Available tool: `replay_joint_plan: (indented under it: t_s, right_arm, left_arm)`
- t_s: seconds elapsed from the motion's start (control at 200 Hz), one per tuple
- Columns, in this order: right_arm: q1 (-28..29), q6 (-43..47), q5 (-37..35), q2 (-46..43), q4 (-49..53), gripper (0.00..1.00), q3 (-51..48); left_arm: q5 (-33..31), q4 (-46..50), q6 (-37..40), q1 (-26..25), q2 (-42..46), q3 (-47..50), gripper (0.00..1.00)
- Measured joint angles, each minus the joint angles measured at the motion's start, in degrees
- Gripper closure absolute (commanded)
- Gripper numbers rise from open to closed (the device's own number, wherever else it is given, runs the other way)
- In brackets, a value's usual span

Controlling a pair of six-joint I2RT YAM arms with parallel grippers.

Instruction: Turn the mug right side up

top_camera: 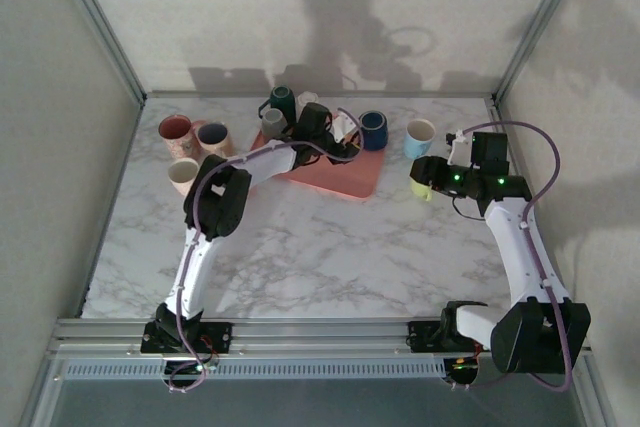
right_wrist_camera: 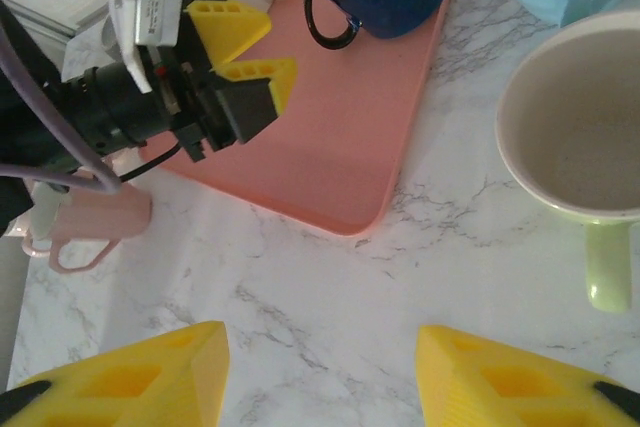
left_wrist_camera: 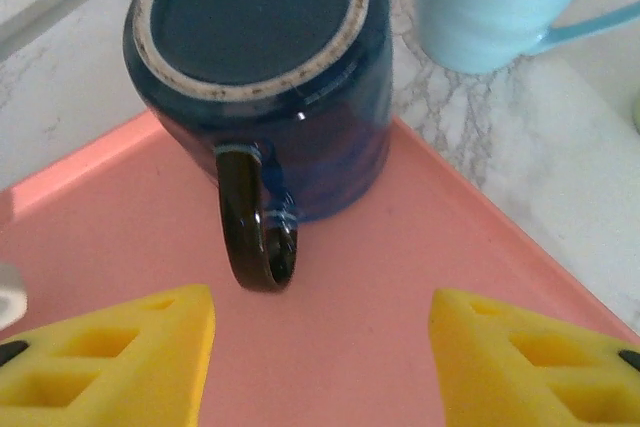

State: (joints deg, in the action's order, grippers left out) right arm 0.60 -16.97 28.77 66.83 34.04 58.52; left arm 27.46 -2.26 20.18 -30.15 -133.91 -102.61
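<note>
Setting: white marbled surface (top_camera: 330,257) inside a pale-walled enclosure, with both arm bases bolted at its near edge.

1. Right gripper (right_wrist_camera: 320,377). Hangs over bare marble to the right of the tray. Its yellow fingers are spread, with nothing between them.
2. Lime-green mug (right_wrist_camera: 575,137). Upright, just beside the right gripper, with its handle pointing towards that gripper's camera.
3. Pink tray (left_wrist_camera: 380,277). Lies mid-surface towards the back. Its near right corner is bare.
4. Left gripper (left_wrist_camera: 320,347). Reaches over the tray, its fingers spread wide and empty. It is lined up on item 5 but not touching it.
5. Dark blue mug (left_wrist_camera: 330,137), the task item. Stands upside down at the tray's far right corner, base up and rim on the tray. Its handle (left_wrist_camera: 255,227) points back at the left fingers.
6. Light blue mug (left_wrist_camera: 490,7). Upright on the marble just beyond the tray, near the dark blue mug.
7. Pink and cream mugs (top_camera: 190,142). Grouped at far left, well apart from the work.

Hazards, as judged:
- The handle lies in the approach line, so the fingers may close on it alone, and the glazed body could then swing or slip free.
- A push without a grip could slide the mug over the tray's low lip.
- Rotating the mug may clip the light blue mug and topple it.
</note>
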Motion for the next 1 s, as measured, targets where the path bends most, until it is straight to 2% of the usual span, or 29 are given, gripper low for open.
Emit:
replay_joint_plan:
  t_s: [0.145,0.616,1.001]
  right_arm:
    - [0.0,-0.55,0.04,0.42,-0.52,0.47,0.0]
    - [0.0,-0.83,0.76,1.01,-0.85,0.47,0.0]
    - [0.0,-0.81,0.92,1.81,-0.83,0.47,0.02]
  left_arm:
    - [-0.09,2.36,0.0,0.0,-4.24,-6.51,0.45]
    - [1.11,9.75,2.21,0.0,-12.15,-19.08,0.55]
    - [2.89,13.51,4.09,0.0,-15.23,-24.15,0.83]
